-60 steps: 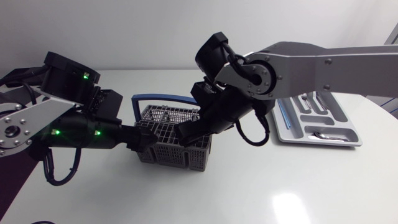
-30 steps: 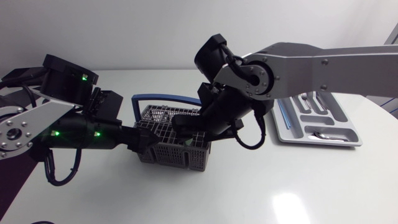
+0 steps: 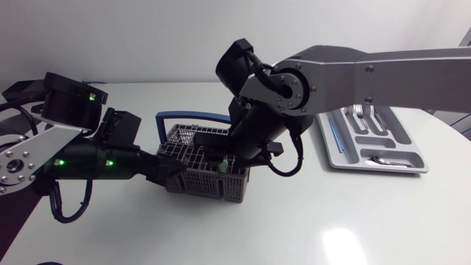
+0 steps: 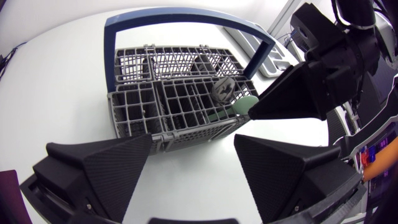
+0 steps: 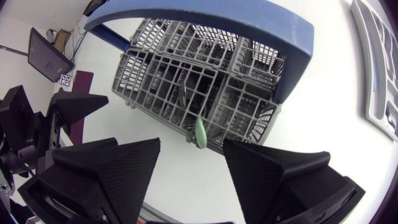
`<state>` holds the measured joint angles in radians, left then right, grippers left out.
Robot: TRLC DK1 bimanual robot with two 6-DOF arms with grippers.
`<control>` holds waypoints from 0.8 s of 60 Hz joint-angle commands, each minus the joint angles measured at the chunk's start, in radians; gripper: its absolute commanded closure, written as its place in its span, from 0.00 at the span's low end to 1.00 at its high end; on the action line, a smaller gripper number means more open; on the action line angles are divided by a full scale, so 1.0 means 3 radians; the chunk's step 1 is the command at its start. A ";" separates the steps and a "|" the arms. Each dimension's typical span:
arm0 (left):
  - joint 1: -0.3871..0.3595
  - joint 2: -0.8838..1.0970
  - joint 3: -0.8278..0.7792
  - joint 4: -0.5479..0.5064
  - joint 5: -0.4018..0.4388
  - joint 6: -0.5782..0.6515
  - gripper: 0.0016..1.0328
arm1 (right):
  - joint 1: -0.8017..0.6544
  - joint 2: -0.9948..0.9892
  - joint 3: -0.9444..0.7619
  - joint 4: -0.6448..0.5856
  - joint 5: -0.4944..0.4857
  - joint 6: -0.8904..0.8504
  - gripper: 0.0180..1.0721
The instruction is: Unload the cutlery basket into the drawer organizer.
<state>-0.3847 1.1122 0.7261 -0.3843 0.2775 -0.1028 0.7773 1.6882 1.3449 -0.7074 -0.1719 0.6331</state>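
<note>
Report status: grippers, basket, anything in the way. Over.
Left gripper open, beside the basket. Right gripper open above it, green-handled utensil just ahead, not gripped. Blue handle arches over basket, close to right gripper.

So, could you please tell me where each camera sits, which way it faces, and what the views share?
Head view: fixed above the table, looking down on cutlery basket, drawer organizer, left arm, right arm.
Left wrist view: on left arm's last link, facing the basket past its open left gripper.
Right wrist view: on right arm's last link, facing into the basket past its open right gripper.
Shared: basket everywhere; green handle in both wrist views.
</note>
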 commanded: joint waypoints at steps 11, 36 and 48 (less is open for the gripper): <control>0.0025 -0.0051 -0.0099 0.0049 0.0113 0.0082 0.11 | 0.0053 0.0099 0.0027 -0.0035 0.0143 0.0165 0.62; -0.0011 -0.0113 -0.0140 0.0059 0.0113 0.0072 0.11 | 0.0053 0.0125 -0.0029 0.0073 0.0240 0.0140 0.78; -0.0047 -0.0169 -0.0166 0.0059 0.0113 0.0061 0.11 | 0.0053 0.0156 -0.0080 0.0144 0.0266 0.0124 0.87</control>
<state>-0.3885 1.0775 0.7109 -0.3717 0.3027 -0.0998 0.7845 1.7134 1.3445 -0.6746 -0.1051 0.6544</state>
